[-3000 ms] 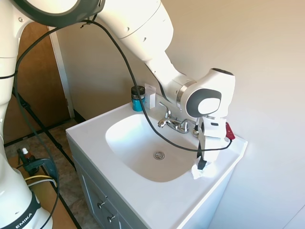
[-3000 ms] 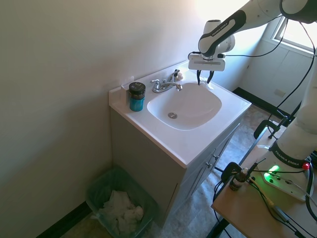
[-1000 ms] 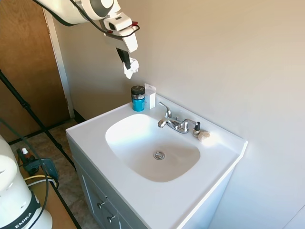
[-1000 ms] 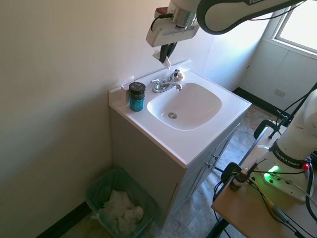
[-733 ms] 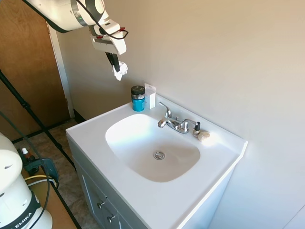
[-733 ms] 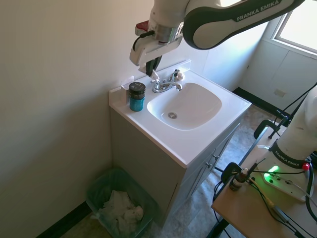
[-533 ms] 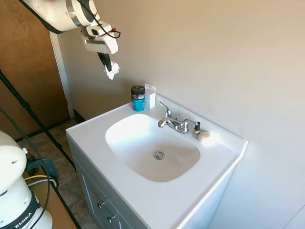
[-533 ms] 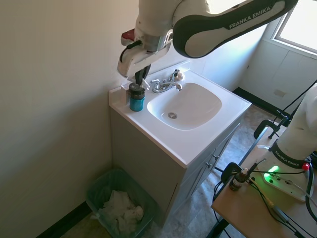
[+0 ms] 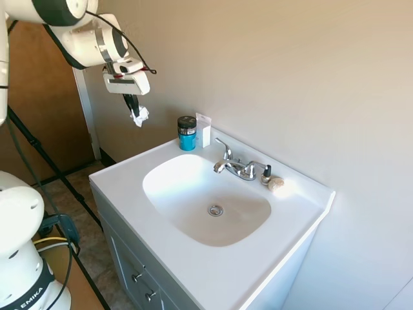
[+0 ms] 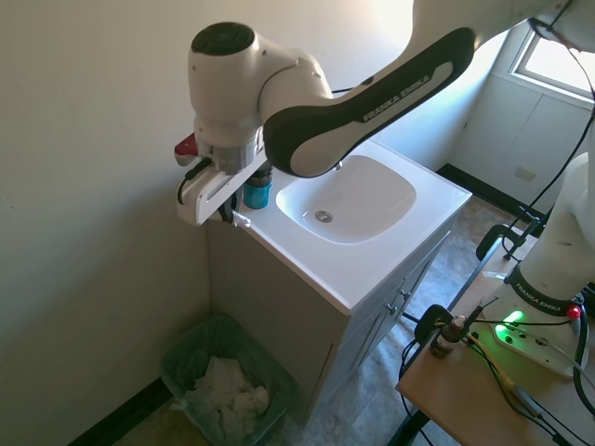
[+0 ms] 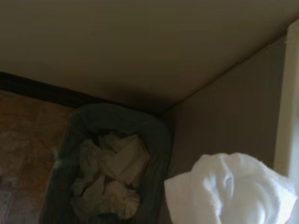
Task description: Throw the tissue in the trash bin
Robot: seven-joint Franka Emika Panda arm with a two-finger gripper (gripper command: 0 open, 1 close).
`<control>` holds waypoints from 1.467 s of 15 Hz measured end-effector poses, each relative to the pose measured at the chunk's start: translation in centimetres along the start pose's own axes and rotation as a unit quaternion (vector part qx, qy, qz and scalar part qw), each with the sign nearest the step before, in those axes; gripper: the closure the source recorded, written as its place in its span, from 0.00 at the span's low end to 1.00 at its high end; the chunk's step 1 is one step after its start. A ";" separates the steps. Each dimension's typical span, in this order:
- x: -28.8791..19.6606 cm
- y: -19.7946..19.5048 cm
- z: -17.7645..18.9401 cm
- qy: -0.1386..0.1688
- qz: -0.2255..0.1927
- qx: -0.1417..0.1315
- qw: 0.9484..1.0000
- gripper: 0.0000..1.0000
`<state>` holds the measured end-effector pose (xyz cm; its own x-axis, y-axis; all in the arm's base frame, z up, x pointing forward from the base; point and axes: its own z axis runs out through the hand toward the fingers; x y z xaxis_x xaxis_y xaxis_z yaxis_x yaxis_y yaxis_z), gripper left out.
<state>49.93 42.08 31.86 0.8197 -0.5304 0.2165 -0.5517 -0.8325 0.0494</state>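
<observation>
The tissue (image 9: 139, 116), a small wrinkly white wad, hangs in the air past the left end of the vanity, with my gripper (image 9: 134, 111) shut on it and pointing down. In the second exterior view the gripper (image 10: 230, 216) and tissue (image 10: 241, 221) are level with the counter's left edge, high above the floor. The trash bin (image 10: 186, 342) stands on the floor below, against the wall beside the cabinet, with crumpled white paper inside. The wrist view looks down on the bin (image 11: 156, 128), and the tissue (image 11: 231, 191) is close in front.
A blue jar (image 9: 187, 133) with a black lid and a flat white card (image 9: 203, 130) stand at the back left of the counter. The faucet (image 9: 236, 167) and a beige pebble (image 9: 276, 184) sit behind the sink basin (image 9: 155, 177). A brown door (image 9: 45, 103) is behind the arm.
The arm has carried the tissue from the sink's right side, up along the wall, then left and down past the jar to beyond the vanity's left edge. The grip stays shut.
</observation>
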 end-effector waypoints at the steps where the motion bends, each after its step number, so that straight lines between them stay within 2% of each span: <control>1: -0.2 -0.6 1.1 -0.007 -0.005 -0.008 1.000 0.00; 4: -0.9 -1.6 1.5 -0.029 -0.022 -0.022 0.999 0.00; 8: -0.1 -1.5 0.9 -0.040 -0.034 -0.033 0.998 0.00; 22: -1.4 -1.4 0.2 -0.049 -0.065 -0.043 0.996 0.00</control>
<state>49.63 43.97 31.26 0.8938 -0.4353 0.1073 -0.4476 -0.8806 0.1557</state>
